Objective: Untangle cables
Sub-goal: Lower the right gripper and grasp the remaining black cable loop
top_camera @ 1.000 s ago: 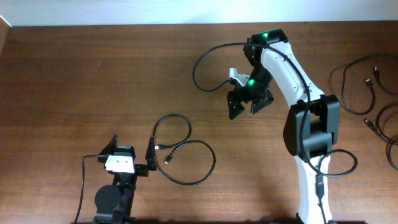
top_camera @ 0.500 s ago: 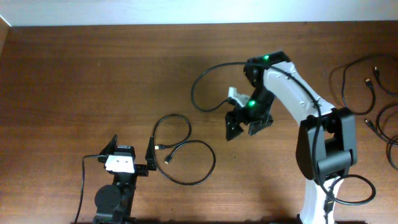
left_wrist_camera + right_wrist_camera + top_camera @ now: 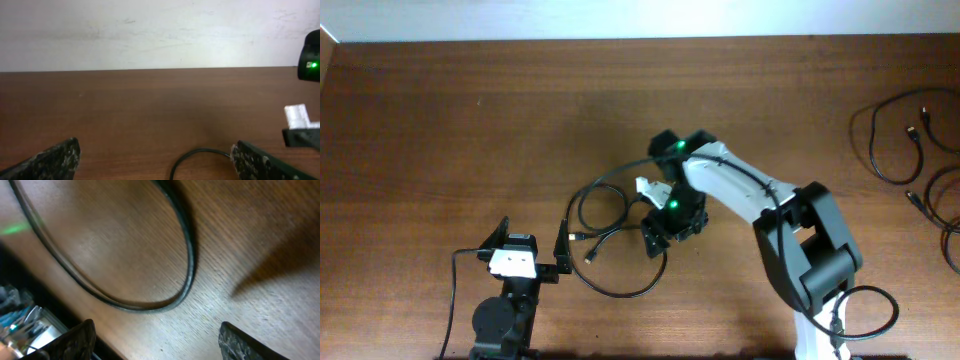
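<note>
1. Right gripper (image 3: pixel 670 232): jaws apart, nothing between them. It is low over the right-hand side of the looped cable (image 3: pixel 620 295) at mid-table. The wrist view shows bare wood between the fingertips, with the cable's arc just beyond them.
2. Left gripper (image 3: pixel 532 238): jaws at their widest and empty, just left of the same cable. The plug ends (image 3: pixel 588 258) lie beside its right finger.
3. Other cables (image 3: pixel 872 168) sit well apart at the right edge of the table (image 3: pixel 440 120); they are not in play.
4. Judgement: the step in hand is the right arm taking one strand of the loop.
5. To do it well:
   - Centre a single strand between the fingertips before closing.
   - Pick a stretch clear of any crossing.
   - Bring the tips right down to the wood, since a cord this thin could slip under them.
6. Risk: the arm's own thicker wire (image 3: pixel 610 175) arcs close over the loop. Keep it out of the jaws and lift slowly.
</note>
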You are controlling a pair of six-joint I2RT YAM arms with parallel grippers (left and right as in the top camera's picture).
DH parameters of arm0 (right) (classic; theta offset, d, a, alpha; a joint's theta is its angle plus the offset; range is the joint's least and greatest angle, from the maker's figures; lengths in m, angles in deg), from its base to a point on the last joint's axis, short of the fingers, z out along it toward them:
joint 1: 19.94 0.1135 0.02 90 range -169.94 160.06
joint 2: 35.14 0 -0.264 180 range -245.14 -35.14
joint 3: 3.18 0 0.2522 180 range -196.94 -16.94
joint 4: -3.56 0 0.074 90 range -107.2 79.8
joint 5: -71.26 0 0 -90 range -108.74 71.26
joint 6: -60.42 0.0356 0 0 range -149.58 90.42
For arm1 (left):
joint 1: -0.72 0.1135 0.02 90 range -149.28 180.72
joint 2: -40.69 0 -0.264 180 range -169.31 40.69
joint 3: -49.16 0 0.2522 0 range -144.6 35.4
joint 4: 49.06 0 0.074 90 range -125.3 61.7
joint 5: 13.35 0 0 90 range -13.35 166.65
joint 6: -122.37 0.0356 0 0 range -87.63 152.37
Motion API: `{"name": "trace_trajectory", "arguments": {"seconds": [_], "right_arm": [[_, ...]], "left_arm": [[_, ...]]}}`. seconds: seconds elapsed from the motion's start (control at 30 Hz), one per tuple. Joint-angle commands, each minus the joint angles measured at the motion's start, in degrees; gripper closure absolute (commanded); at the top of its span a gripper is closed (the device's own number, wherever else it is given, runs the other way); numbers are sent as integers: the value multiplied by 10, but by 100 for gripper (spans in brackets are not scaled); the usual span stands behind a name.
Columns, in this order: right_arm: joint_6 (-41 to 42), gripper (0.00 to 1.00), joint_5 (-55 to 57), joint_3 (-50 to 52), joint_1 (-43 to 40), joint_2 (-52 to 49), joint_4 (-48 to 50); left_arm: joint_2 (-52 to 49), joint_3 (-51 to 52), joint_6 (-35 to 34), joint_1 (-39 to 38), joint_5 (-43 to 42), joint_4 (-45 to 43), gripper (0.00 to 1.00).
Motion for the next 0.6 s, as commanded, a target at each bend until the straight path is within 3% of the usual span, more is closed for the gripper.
{"name": "trace_trajectory", "arguments": {"seconds": [0.0, 0.17, 0.57], "right_arm": [[96, 22, 87, 6, 20, 3, 17], [148, 22, 87, 8, 27, 3, 63], [145, 23, 136, 53, 45, 3, 79]], "left_arm": [[3, 1, 9, 3, -2, 3, 1], [3, 1, 9, 3, -2, 3, 1], [3, 1, 9, 3, -2, 3, 1]]}}
